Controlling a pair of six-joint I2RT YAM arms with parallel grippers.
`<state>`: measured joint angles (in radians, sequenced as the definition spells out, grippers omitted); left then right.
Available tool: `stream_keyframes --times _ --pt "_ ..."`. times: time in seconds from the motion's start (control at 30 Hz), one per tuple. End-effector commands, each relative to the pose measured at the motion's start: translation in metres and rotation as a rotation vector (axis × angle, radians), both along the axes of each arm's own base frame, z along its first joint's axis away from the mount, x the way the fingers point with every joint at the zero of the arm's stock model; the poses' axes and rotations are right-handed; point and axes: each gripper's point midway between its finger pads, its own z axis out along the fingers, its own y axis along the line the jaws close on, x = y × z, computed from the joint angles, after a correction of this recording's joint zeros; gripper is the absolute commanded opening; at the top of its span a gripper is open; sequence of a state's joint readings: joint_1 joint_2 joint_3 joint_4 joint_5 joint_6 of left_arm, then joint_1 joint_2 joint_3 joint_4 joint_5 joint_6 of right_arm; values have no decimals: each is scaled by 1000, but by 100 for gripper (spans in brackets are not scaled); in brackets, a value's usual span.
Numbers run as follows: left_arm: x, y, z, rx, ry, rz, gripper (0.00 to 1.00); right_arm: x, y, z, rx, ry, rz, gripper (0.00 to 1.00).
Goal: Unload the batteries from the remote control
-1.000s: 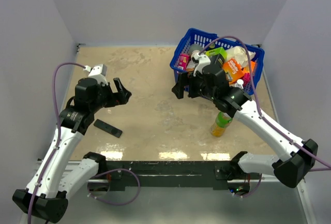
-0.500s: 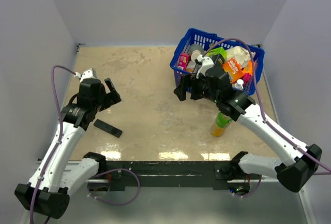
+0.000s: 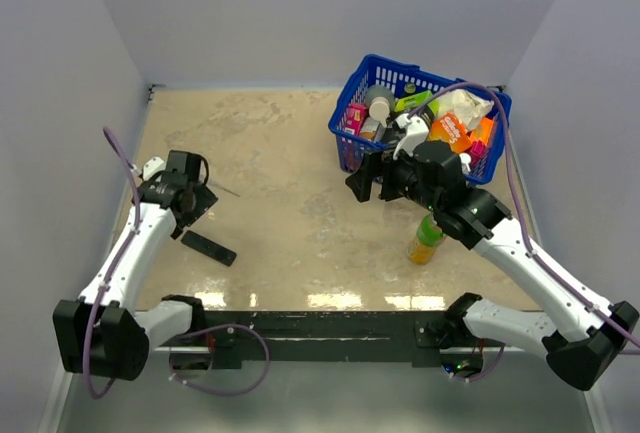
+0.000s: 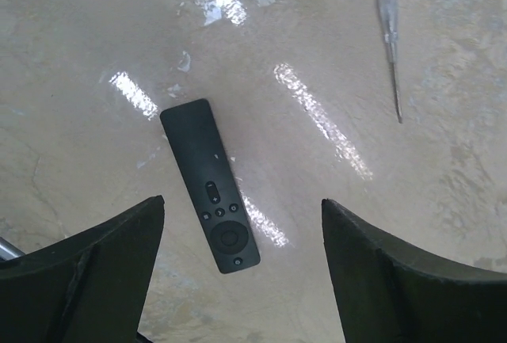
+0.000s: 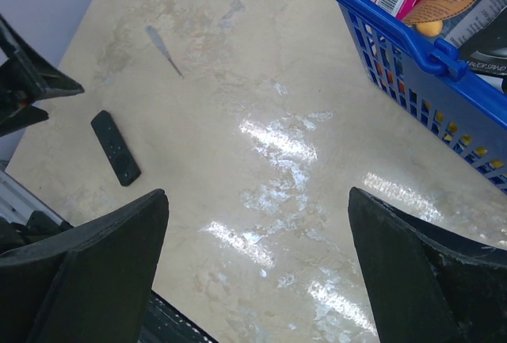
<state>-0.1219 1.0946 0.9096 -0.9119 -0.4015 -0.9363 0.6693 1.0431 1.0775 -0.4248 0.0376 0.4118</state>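
Note:
The remote control (image 3: pixel 208 247) lies flat on the table at the near left, button face up. It also shows in the left wrist view (image 4: pixel 210 184) and small in the right wrist view (image 5: pixel 116 158). No batteries show; they are hidden. My left gripper (image 3: pixel 192 203) is open and empty, pointing down above the remote's far end, with the remote just left of centre between the open jaws (image 4: pixel 242 202). My right gripper (image 3: pixel 365 181) is open and empty over the table's middle (image 5: pixel 257 193), beside the basket.
A thin grey stick (image 4: pixel 390 34) lies on the table beyond the remote (image 5: pixel 164 51). A blue basket (image 3: pixel 350 103) full of packages stands at the back right (image 5: pixel 380 26). A green-and-orange bottle (image 3: pixel 428 238) stands under the right arm.
My left gripper has swung left and toward the near edge, turning to point down over the remote. My right gripper has shifted slightly nearer and to the right. Both stay open.

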Motion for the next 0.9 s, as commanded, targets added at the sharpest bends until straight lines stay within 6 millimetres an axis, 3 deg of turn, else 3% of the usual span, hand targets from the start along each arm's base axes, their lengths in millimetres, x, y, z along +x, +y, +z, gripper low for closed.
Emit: stream_keyframes --times 0.0,0.4,0.57,0.87 --pt "2 14 -18 27 66 128 84 -3 2 17 63 -49 9 98" --pt "-9 30 -75 7 186 268 79 -7 -2 25 82 -61 3 97" --pt "-15 26 -98 -28 236 264 79 -8 -3 27 79 -67 1 97" --pt "-21 28 -113 -14 278 280 79 -8 -1 25 82 -60 8 97"
